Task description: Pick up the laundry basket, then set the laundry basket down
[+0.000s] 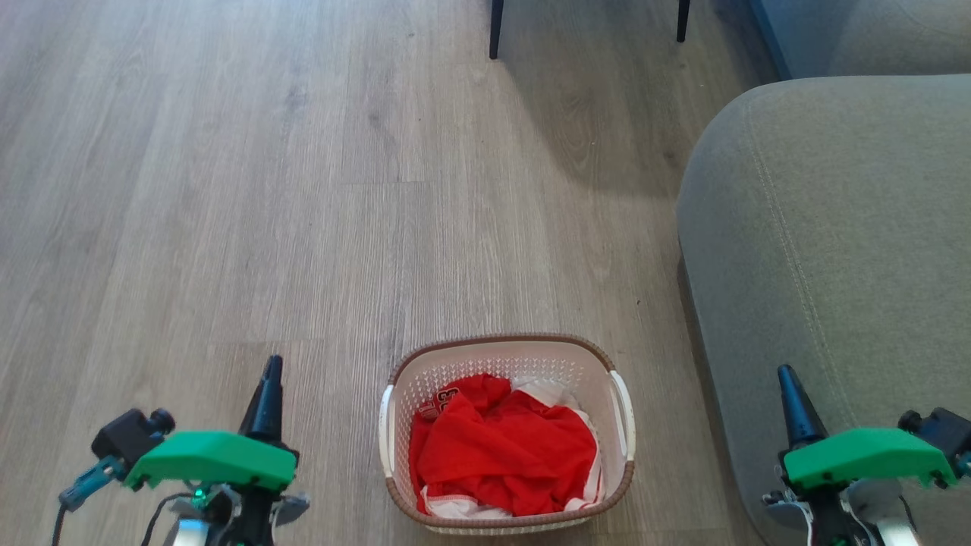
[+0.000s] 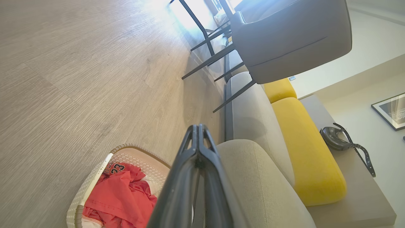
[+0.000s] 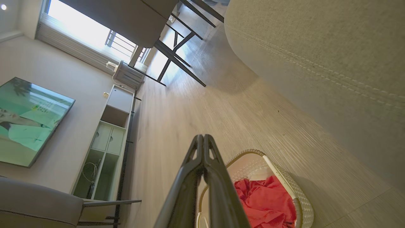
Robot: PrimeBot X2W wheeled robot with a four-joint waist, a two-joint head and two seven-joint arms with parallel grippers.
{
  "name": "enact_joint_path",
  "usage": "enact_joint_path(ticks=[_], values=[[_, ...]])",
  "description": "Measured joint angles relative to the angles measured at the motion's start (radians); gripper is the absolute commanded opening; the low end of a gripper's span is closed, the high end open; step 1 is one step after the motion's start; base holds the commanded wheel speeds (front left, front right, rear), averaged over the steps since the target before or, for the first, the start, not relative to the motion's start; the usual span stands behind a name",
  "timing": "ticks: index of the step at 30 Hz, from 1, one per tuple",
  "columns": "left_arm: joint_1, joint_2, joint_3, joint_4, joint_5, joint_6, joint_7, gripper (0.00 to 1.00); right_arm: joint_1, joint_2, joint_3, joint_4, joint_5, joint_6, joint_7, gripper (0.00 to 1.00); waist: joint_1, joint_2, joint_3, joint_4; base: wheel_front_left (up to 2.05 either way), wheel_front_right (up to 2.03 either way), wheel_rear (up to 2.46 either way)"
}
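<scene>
The laundry basket [image 1: 505,356] stands on the wooden floor at the bottom middle of the head view, cream with a brown rim, white side handles and red-and-white clothes inside. The left wrist view shows the laundry basket [image 2: 95,177] at its lower left, and the right wrist view has the laundry basket [image 3: 286,183] at its lower right. My left gripper [image 1: 271,369] hangs to the basket's left, well apart from it, fingers pressed together. My right gripper [image 1: 786,377] hangs to its right over the sofa edge, also shut. The left gripper [image 2: 198,128] and the right gripper [image 3: 202,137] both hold nothing.
A grey sofa [image 1: 834,250] fills the right side, close to the basket's right wall. Dark chair legs [image 1: 496,30] stand at the top middle. Yellow cushions [image 2: 303,152] lie on the sofa. A TV [image 3: 28,120] and a shelf unit [image 3: 107,142] line the far wall.
</scene>
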State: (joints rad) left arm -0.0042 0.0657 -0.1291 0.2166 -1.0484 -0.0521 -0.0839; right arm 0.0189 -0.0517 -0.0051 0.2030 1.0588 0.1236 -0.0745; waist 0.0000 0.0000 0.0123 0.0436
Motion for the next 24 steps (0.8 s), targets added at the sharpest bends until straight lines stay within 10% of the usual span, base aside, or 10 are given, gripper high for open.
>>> enact_joint_path(ticks=[24], values=[[-0.021, 0.001, 0.072, 0.024, -0.259, -0.028, 0.067, 0.00, -0.039, -0.002, -0.038, 0.029, 0.250, 0.000, 0.066, 0.00, 0.0000, 0.0000, -0.004, -0.019, 0.00, 0.00, 0.00]])
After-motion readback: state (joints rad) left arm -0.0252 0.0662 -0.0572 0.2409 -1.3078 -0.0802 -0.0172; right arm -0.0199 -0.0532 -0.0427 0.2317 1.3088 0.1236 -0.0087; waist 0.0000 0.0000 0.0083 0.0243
